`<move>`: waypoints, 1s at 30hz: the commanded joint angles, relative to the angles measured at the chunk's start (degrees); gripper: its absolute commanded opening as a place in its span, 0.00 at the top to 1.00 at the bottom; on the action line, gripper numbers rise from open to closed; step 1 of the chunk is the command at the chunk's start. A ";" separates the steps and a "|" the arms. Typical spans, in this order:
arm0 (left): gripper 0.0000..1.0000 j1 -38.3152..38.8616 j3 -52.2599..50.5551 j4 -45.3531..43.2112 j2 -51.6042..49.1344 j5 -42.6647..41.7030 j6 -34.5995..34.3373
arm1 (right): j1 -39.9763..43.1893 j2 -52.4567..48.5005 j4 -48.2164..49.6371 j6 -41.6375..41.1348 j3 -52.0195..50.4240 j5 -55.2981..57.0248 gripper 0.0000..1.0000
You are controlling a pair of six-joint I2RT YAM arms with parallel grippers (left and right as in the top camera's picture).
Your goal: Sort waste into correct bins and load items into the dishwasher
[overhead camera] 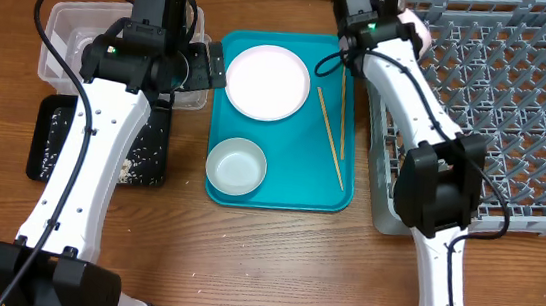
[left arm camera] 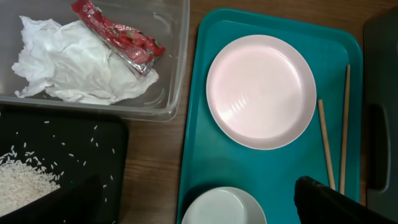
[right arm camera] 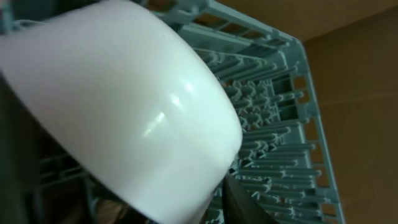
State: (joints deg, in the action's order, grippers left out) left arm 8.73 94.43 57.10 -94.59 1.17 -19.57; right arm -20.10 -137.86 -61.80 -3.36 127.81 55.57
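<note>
The clear tub (overhead camera: 64, 27) holds a crumpled white tissue (left arm camera: 74, 62) and a red wrapper (left arm camera: 121, 37). The black tray (overhead camera: 53, 142) in front of it holds rice grains (left arm camera: 22, 177). A pink plate (overhead camera: 267, 82), a pale bowl (overhead camera: 235, 167) and two chopsticks (overhead camera: 334, 129) lie on the teal tray (overhead camera: 280, 189). My left gripper (overhead camera: 211, 65) is open and empty, above the gap between tub and teal tray (left arm camera: 199, 202). My right gripper (overhead camera: 399, 14) is opening around a pale bowl (right arm camera: 124, 106) over the far left corner of the grey rack (overhead camera: 519, 106).
The rack (right arm camera: 280, 112) fills the right side of the table, its upright pegs close under the bowl. The wooden table's front strip shows the arm bases. The right arm reaches across the rack's left edge.
</note>
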 commanded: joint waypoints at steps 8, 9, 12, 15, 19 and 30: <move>0.00 -0.09 0.22 -0.13 -0.46 0.74 -0.15 | -3.67 3.39 -11.28 -7.61 9.97 -27.67 0.23; 0.00 -0.09 0.22 -0.13 -0.46 0.74 -0.15 | -3.67 3.61 -12.44 -7.58 11.52 -33.03 0.19; 0.00 -0.09 0.22 -0.13 -0.46 0.74 -0.15 | -3.48 4.04 -15.23 -7.58 14.82 -49.94 0.09; 0.00 -0.09 0.22 -0.13 -0.46 0.74 -0.15 | -3.41 4.02 -18.45 -7.58 14.71 -64.72 0.06; 0.00 -0.09 0.22 -0.13 -0.46 0.74 -0.15 | -3.93 4.02 -21.11 -7.61 9.03 -74.93 0.28; 0.00 -0.09 0.22 -0.13 -0.46 0.74 -0.15 | -11.72 4.02 -16.09 -19.45 -8.68 -76.26 0.33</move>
State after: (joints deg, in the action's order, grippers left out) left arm 8.73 94.43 57.10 -94.59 1.17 -19.57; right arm -28.86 -134.89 -79.77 -18.59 122.23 -18.68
